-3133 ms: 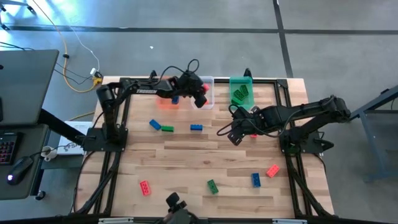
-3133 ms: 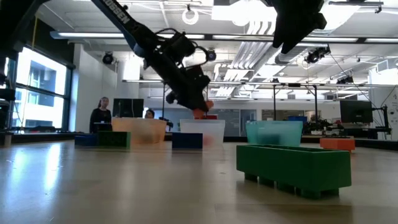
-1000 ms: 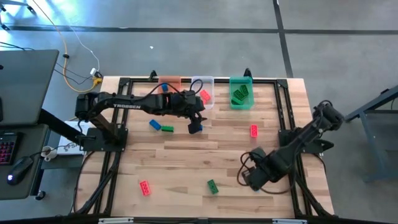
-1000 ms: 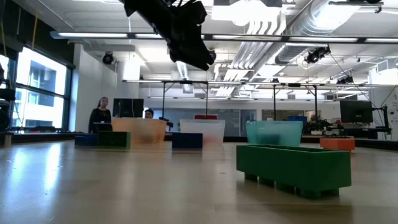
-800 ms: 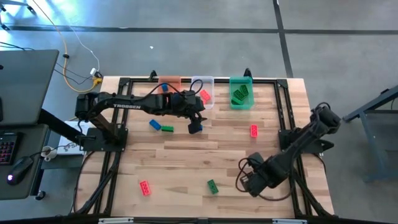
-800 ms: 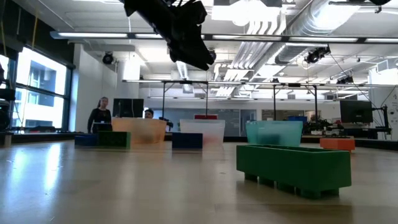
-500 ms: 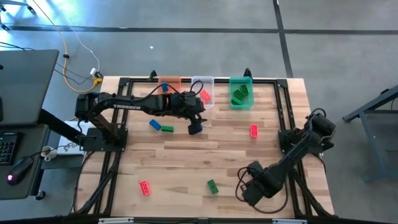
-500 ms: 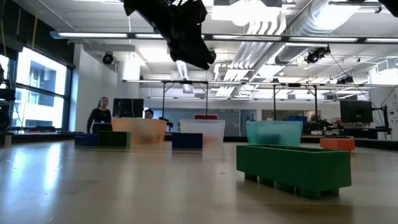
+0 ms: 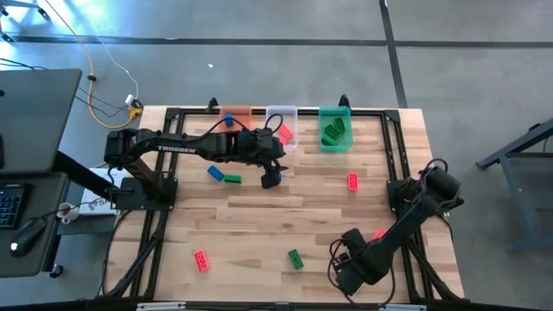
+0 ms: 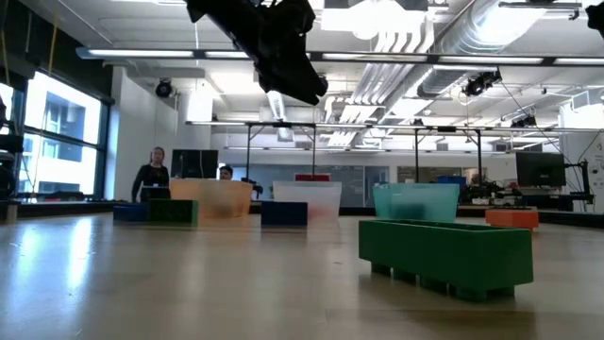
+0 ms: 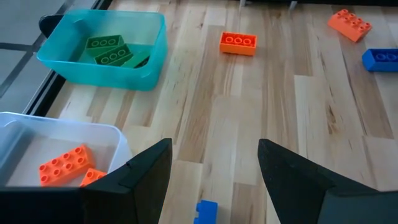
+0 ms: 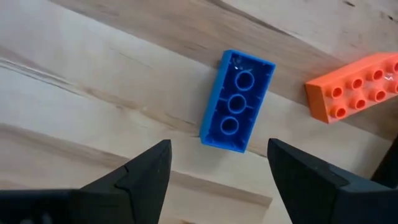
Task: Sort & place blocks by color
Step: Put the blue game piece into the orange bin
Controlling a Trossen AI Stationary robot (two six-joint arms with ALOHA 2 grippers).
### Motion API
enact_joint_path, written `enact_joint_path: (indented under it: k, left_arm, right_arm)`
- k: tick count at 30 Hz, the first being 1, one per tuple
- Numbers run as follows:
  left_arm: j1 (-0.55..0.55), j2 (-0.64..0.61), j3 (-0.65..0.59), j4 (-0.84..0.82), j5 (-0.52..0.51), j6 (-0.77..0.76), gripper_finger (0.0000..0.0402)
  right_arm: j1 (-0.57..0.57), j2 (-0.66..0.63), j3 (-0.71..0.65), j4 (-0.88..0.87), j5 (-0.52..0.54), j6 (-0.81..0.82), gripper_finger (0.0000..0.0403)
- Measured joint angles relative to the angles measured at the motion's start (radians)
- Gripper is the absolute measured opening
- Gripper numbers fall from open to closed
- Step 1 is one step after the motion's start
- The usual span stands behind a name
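Observation:
Small studded blocks lie scattered flat on the wooden table. My left gripper (image 9: 270, 175) hangs open above a blue block (image 11: 205, 211), well clear of it. My right gripper (image 9: 349, 269) is open near the table's near right edge. A blue block (image 12: 237, 111) lies upside down just ahead of its fingers, with a red block (image 12: 357, 87) beside it. More blocks on the table are a blue one (image 9: 214, 173), a green one (image 9: 232, 179), a red one (image 9: 352, 180), a red one (image 9: 201, 261) and a green one (image 9: 295, 258).
Three bins stand along the far edge: orange (image 9: 235, 116), clear (image 9: 282, 126) holding red blocks (image 11: 62, 165), and green (image 9: 335, 130) holding green blocks (image 11: 109, 50). A black frame (image 9: 157, 173) borders the table. People (image 10: 151, 175) show far behind it.
My right gripper has moved toward the table's near edge, with its arm stretching after it, and it has uncovered the red block by the right side. My left gripper has come to hang above the blue block.

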Motion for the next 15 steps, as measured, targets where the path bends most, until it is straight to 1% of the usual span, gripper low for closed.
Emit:
enact_joint_path:
  k: [3,7,11,15]
  left_arm:
    - [0.000,0.000,0.000,0.000,0.000,0.000,0.0225]
    - [-0.002,0.000,0.000,0.000,0.000,0.000,0.0225]
    - [-0.002,0.000,0.000,0.000,0.000,0.000,0.0225]
    - [-0.002,0.000,0.000,0.000,0.000,0.000,0.0225]
  right_arm:
    - [0.002,0.012,0.000,-0.024,-0.013,0.000,0.0255]
    - [0.006,0.016,0.000,-0.028,0.035,0.019,0.0255]
    - [0.006,0.017,0.000,-0.036,0.058,0.033,0.0255]
    - [0.011,0.045,0.000,-0.039,0.066,0.047,0.0255]
